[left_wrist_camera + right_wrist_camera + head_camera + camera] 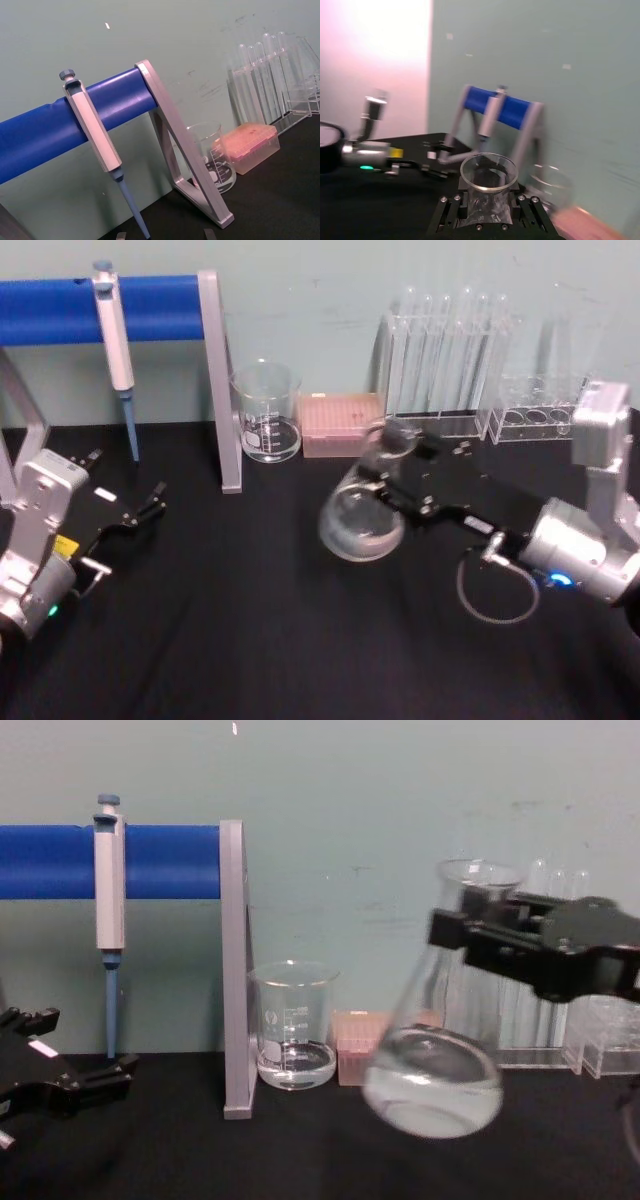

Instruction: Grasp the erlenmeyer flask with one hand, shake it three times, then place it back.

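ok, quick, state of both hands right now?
Left hand: open, holding nothing.
Right hand: closed on the neck of the erlenmeyer flask, which is lifted and tilted.

My right gripper [393, 462] hides the neck of the erlenmeyer flask [360, 522] from above, and in the chest view its rounded base is a blur. My left gripper [68, 1058] is cut off at that view's edge, and the marks on the beaker [293, 1025] are too small to read.

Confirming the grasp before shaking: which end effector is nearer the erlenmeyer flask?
Right. The right end effector is shut on the neck of the erlenmeyer flask, holding it tilted; the left end effector rests open far to its left.
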Robot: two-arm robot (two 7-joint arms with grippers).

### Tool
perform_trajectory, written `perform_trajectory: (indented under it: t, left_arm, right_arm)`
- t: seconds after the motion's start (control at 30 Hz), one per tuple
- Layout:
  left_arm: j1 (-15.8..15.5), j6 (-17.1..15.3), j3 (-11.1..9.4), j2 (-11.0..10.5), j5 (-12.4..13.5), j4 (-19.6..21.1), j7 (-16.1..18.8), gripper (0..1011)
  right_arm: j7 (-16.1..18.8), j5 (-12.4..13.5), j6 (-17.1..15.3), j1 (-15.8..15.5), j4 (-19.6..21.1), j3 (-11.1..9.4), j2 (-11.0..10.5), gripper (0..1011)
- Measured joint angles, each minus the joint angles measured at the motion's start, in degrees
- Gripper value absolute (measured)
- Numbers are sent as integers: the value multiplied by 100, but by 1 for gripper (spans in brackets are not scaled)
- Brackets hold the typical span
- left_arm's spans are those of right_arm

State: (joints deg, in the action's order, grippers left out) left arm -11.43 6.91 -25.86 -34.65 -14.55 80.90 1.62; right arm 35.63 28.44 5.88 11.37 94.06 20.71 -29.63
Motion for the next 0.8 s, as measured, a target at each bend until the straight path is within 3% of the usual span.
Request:
perform_trajectory:
  t: [0.23, 0.47, 0.63, 0.8]
  left_arm:
    - [0, 0, 0, 0, 0, 0, 0, 1001]
    - [0, 0, 0, 0, 0, 0, 0, 1001]
    - [0, 0, 0, 0, 0, 0, 0, 1001]
    - [0, 0, 0, 0, 0, 0, 0, 1001]
  right_arm:
    - [568, 173, 76, 383, -224, 419, 60, 449]
    - [770, 312, 117, 577, -395, 592, 80, 449]
    - [759, 378, 159, 633, -488, 629, 80, 449]
    - [514, 408, 203, 595, -503, 573, 10, 449]
